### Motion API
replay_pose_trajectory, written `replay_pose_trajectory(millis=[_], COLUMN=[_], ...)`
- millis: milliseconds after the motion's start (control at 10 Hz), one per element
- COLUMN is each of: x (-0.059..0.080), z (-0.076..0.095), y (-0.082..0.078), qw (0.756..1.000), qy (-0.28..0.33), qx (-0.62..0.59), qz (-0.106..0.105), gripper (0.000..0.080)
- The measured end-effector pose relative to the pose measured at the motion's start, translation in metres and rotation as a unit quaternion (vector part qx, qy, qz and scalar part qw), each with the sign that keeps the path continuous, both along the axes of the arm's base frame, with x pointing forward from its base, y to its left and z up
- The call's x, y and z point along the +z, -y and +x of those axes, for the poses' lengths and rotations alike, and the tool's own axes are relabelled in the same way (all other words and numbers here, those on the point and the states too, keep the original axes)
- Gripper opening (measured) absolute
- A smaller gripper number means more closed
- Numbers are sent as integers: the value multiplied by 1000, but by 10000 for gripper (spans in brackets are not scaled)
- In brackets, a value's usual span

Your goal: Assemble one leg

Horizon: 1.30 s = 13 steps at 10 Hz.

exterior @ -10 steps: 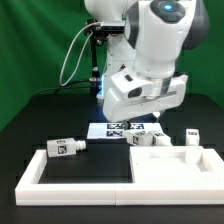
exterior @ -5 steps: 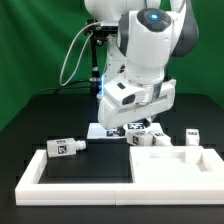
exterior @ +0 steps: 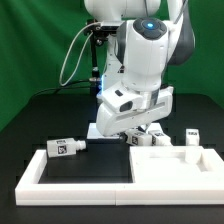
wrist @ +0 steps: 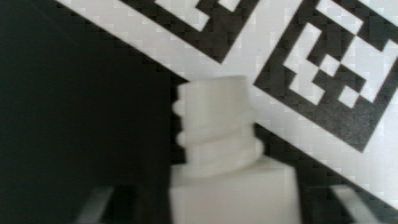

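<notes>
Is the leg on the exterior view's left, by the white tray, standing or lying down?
Lying on its side: the leg stretches lengthwise along the black table, its tag facing the camera.

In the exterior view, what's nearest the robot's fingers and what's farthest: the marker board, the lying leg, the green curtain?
1. The marker board: directly underneath.
2. The lying leg: off to the exterior view's left.
3. The green curtain: far behind everything.

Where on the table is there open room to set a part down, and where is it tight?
Open: the black table behind the lying leg, and the black patch inside the white frame beside the white panel. Crowded: around the gripper, marker board and the other legs.
</notes>
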<state>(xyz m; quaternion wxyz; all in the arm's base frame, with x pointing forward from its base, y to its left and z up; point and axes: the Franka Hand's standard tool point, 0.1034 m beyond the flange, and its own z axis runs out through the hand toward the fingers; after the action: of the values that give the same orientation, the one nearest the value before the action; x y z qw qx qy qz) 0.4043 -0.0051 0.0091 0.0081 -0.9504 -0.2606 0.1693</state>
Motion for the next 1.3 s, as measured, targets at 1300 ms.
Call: replay_pose_trajectory(millis=[1300], x=[0], z=[-22], y=[25], qw=[978], qy=[26], qx=[-199], qz=[-49], gripper=[525])
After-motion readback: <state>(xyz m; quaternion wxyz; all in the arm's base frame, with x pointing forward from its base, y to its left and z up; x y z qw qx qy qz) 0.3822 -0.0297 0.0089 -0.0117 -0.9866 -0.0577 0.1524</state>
